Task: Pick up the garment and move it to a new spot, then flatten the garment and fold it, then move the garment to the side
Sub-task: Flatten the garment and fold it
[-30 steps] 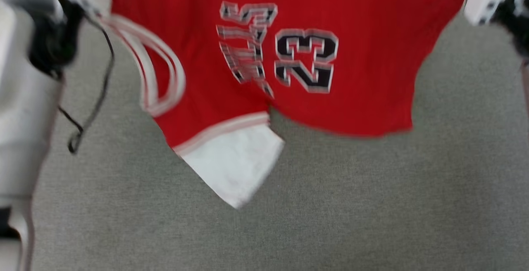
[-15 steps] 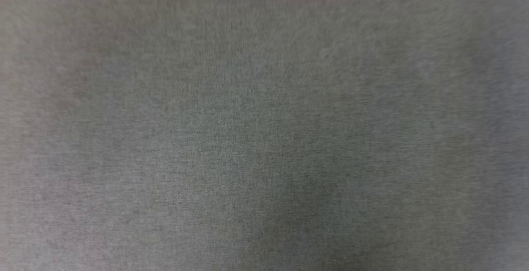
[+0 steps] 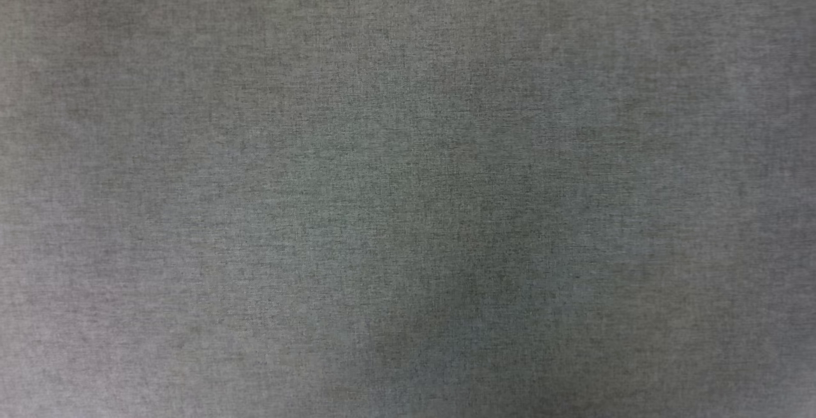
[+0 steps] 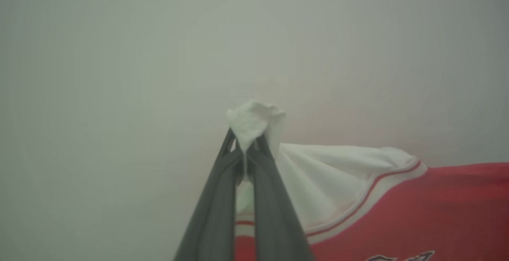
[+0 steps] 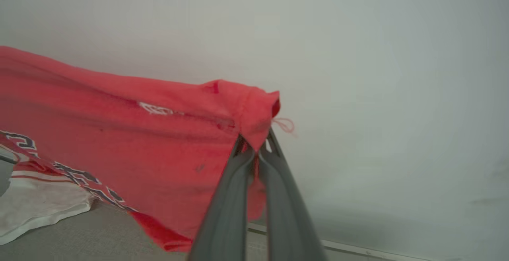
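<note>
Left wrist view, nearest first: the left gripper [image 4: 246,141] had its two dark fingers [image 4: 214,209] pressed together on a small bunch of white lining [image 4: 254,119], which poked out past the tips. From that pinch the red basketball jersey [image 4: 429,213] ran off to the right of the view. It showed white lining nearest the fingers, then white-and-red striped trim [image 4: 370,197], then plain red cloth. A sliver of black, white-outlined numerals [image 4: 401,258] was cut off at the bottom edge. Beyond the cloth was a pale, blurred wall [image 4: 119,54].

Right wrist view: the right gripper [image 5: 256,143] had its fingers [image 5: 226,209] clamped together on a gathered red corner of the jersey, and a loose red thread [image 5: 284,125] curled just beside the tips. The cloth spread away to the left of the view, rumpled, with a small white mark [image 5: 155,109] near its upper edge. The numerals and a flap of white lining hung at the lower left. That flap hung low over a grey surface [image 5: 99,233]; I could not tell whether it touched. A pale strip [image 5: 358,249] ran along the foot of the wall behind.

Head view: grey, finely woven surface [image 3: 408,150], with a darker shaded patch [image 3: 459,303] low and right of centre.

So the jersey was held at two points, one in each gripper, and hung above the grey surface.
</note>
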Controlling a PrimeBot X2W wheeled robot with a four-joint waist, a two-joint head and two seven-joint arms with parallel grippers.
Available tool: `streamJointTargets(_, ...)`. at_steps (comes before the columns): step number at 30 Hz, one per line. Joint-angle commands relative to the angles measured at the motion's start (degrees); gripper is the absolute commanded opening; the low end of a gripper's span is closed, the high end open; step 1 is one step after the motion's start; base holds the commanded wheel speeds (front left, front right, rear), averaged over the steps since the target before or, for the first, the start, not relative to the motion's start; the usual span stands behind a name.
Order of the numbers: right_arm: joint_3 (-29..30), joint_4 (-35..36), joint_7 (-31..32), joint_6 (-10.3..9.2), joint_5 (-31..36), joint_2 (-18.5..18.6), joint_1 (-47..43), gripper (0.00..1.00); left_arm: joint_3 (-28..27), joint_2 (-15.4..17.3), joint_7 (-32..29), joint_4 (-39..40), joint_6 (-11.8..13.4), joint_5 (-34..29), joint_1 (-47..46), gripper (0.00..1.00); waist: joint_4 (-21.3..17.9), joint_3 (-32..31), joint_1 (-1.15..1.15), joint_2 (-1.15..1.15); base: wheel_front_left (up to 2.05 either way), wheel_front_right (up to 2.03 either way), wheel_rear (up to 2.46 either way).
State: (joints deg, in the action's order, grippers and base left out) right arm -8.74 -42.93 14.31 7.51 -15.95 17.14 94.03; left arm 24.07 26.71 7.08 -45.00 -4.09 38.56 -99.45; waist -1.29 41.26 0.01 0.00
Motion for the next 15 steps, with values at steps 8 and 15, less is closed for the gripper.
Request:
streamJointTargets(8,-5.3,-5.5,-5.2,-0.04,-3.4,-0.9,-6.7,0.00,0.7,-1.3,1.8,-3.8,-2.3,3.6,10.8,0.00,0.6,-4.8,-0.01,0.00,0.00,0.00,0.00)
streamJointTargets(15,-9.6,-5.8,-9.4,-0.04,-7.3,-1.1,-20.3,0.00,2.0,-2.0,4.3,-3.2,-3.0,6.7,27.2,0.00,1.0,-14.9,-0.01,0.00,0.00,0.00,0.00)
